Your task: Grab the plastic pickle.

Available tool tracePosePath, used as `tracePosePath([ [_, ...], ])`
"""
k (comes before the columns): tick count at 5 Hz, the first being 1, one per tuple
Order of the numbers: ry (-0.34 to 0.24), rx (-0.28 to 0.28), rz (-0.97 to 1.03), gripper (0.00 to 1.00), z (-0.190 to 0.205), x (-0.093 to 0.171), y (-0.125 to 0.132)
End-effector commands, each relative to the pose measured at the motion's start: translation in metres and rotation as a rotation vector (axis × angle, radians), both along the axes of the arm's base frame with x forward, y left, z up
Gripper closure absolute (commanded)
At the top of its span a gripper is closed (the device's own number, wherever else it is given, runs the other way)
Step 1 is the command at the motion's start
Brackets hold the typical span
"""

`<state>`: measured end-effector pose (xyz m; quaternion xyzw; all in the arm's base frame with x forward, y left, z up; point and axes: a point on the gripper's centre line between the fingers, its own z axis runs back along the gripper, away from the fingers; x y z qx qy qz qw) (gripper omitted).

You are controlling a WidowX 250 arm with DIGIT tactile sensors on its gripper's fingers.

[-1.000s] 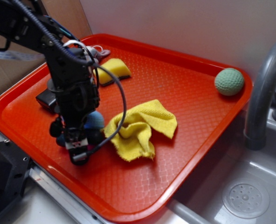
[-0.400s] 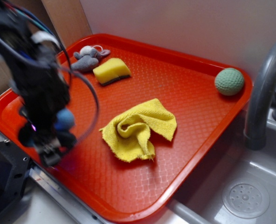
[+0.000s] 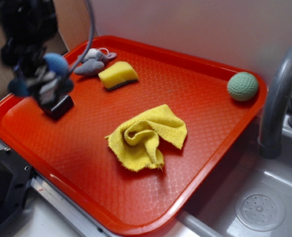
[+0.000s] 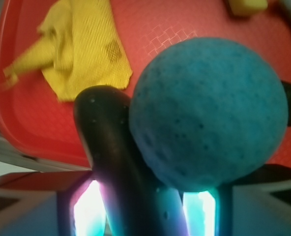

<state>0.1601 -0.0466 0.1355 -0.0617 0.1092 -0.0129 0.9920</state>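
In the wrist view the plastic pickle (image 4: 111, 147), a smooth dark oblong, runs up between my fingers. The light blue textured ball (image 4: 209, 113) is wedged against its right side in the same grip. My gripper (image 4: 145, 216) is shut on both. In the exterior view the gripper (image 3: 40, 81) hangs blurred above the tray's back left corner with the blue ball (image 3: 55, 63) in it. The pickle is too blurred to pick out there.
On the red tray (image 3: 151, 217), a black square block (image 3: 58, 106) lies just below the gripper. A yellow cloth (image 3: 146, 136) sits mid-tray. A yellow sponge (image 3: 117, 75) and grey mouse toy (image 3: 91, 61) are at the back, a green ball (image 3: 242, 86) far right. A faucet (image 3: 279, 94) and sink (image 3: 259, 207) stand to the right.
The gripper has risen from the tray's front left and moved toward the back left, carrying the pickle and the blue ball. The black block is now uncovered.
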Motion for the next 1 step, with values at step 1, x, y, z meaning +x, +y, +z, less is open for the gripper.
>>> tracePosePath([
  [1,-0.158,0.021,0.143,1.0,0.026,0.0071,0.0307],
])
